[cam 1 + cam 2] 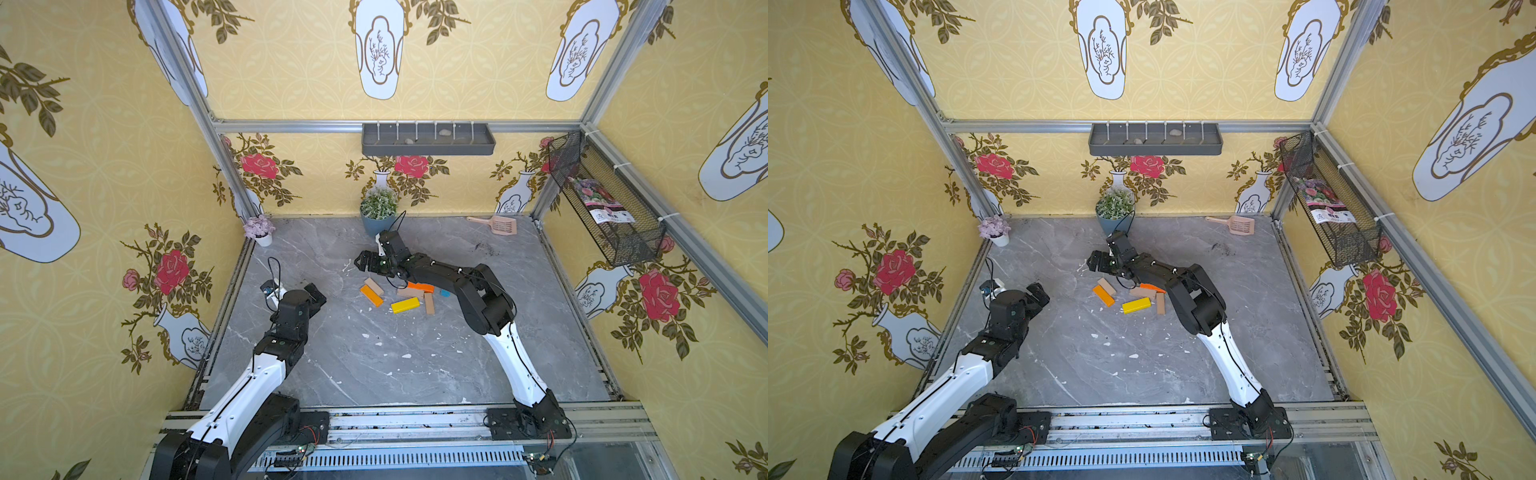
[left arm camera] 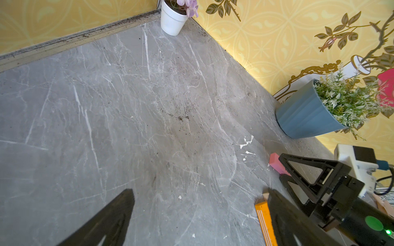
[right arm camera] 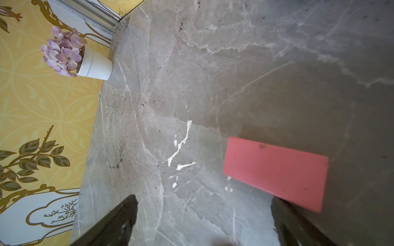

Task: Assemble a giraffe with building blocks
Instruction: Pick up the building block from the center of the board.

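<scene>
Pink block [image 3: 277,172] beside right fingers [image 3: 115,221], spread, empty | left fingers [image 2: 106,221] spread, empty

From my station, both top views come in bright and evenly lit, with only a soft shadow under the right arm [image 1: 513,361] on the desk [image 1: 374,365]. The wide lens splays the walls [image 1: 83,187] outward at the edges. In the right wrist view the pink block [image 3: 277,170] looks soft-edged, the desk darkens around it, and the right gripper [image 3: 203,200] shows its jaws only as dark blurs.

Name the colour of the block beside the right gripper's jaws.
The block is pink, clearest in the right wrist view.
</scene>
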Robot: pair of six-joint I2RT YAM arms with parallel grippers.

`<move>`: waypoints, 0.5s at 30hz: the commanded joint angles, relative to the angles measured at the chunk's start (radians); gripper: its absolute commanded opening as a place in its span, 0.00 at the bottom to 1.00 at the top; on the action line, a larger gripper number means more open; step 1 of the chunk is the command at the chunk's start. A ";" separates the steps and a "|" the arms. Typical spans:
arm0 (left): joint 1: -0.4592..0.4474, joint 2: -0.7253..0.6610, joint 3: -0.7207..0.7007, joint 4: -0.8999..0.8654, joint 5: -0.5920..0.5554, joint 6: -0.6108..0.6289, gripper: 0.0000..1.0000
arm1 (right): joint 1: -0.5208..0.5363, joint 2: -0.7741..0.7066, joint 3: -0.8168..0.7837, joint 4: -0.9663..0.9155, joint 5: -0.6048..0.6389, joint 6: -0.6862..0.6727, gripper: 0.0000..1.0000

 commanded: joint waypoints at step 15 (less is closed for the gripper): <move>0.000 0.011 0.004 -0.030 -0.126 -0.063 0.99 | 0.076 -0.251 -0.202 -0.214 0.172 -0.303 0.77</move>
